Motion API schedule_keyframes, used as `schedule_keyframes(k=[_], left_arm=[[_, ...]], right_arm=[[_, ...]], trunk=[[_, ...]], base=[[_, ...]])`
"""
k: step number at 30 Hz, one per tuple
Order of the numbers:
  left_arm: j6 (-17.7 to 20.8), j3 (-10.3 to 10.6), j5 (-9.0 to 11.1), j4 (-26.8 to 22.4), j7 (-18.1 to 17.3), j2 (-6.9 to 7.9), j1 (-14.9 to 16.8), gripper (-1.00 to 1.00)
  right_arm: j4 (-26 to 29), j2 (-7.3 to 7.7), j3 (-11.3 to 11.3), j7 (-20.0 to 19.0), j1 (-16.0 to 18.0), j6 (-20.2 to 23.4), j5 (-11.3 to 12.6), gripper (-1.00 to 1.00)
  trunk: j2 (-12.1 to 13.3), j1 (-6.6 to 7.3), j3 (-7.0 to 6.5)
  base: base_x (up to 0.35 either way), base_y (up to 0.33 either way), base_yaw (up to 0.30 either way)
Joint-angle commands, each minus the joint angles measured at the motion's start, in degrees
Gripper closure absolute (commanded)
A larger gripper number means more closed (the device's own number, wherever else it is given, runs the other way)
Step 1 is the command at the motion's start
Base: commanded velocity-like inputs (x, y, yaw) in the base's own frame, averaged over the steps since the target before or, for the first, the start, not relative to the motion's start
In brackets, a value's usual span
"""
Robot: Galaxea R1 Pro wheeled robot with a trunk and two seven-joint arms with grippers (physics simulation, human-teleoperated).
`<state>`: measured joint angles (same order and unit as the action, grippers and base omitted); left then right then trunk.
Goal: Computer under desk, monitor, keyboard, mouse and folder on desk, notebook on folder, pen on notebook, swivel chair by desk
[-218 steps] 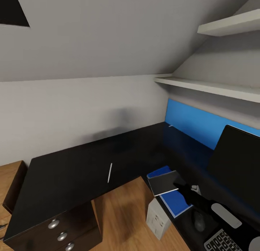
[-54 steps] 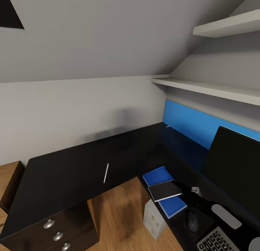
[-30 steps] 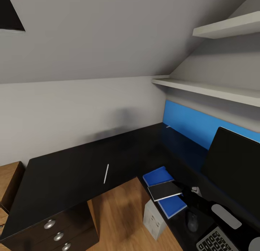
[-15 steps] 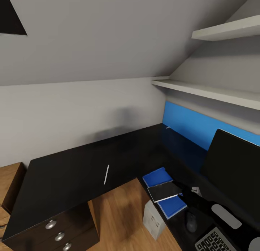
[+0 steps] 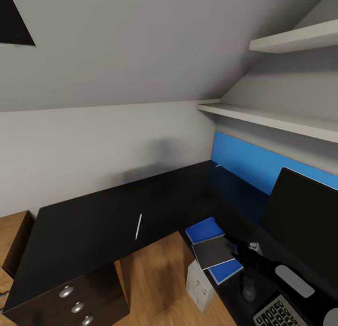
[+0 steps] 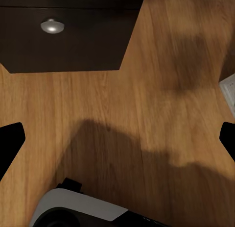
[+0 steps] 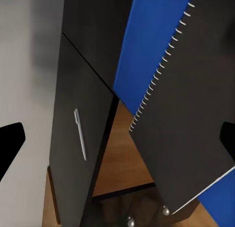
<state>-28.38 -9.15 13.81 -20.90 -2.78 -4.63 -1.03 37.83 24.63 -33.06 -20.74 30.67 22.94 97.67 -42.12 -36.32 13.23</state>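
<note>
Compared with half a second earlier, the notebook has dropped lower over the folder and now appears to lie flatter across it; whether it rests fully on the blue cover or is held just above it cannot be told. The right claw sits at the notebook's edge nearest the monitor. In the right wrist view both finger silhouettes stand at opposite margins of the picture, so the right claw reads as spread open with nothing between the fingers. The left claw, in the left wrist view, is likewise spread wide over bare wooden floor beside the drawer unit. The pen lies on the other wing of the L-shaped counter, near its front edge and well apart from the notebook, away from the monitor; its long axis runs roughly front to back across that wing. The left arm is probably the nearer one. Surfaces: glossy black counter top; matte dark-grey notebook cover with a white wire spiral along one long edge; smooth bright-blue rectangular folder; thin, pale, rod-shaped pen. The mouse and keyboard lie along the counter's front edge, and the computer stands underneath.
</note>
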Motion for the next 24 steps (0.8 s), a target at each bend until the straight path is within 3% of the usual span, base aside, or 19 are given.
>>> schedule_keyframes(k=[1, 15, 24], left_arm=[[-0.01, -0.09, 0.46, -0.11, -0.29, -0.03, -0.03, -1.00], [-0.01, -0.08, 0.43, -0.11, -0.29, -0.03, -0.03, -1.00], [-0.01, -0.08, 0.43, -0.11, -0.29, -0.03, -0.03, -1.00]], right_arm=[[-0.04, 0.06, -0.35, -0.19, 0.09, 0.00, 0.42, -1.00], [-0.04, 0.07, -0.34, -0.22, 0.09, 0.00, 0.42, -1.00], [0.08, 0.07, -0.44, -0.20, 0.09, -0.11, 0.38, -1.00]], trunk=[[-0.06, -0.02, 0.07], [-0.06, -0.02, 0.07], [-0.06, -0.02, 0.07]], base=[[-0.033, 0.000, 0.000], [-0.202, 0.000, 0.000], [-0.073, 0.000, 0.000]])
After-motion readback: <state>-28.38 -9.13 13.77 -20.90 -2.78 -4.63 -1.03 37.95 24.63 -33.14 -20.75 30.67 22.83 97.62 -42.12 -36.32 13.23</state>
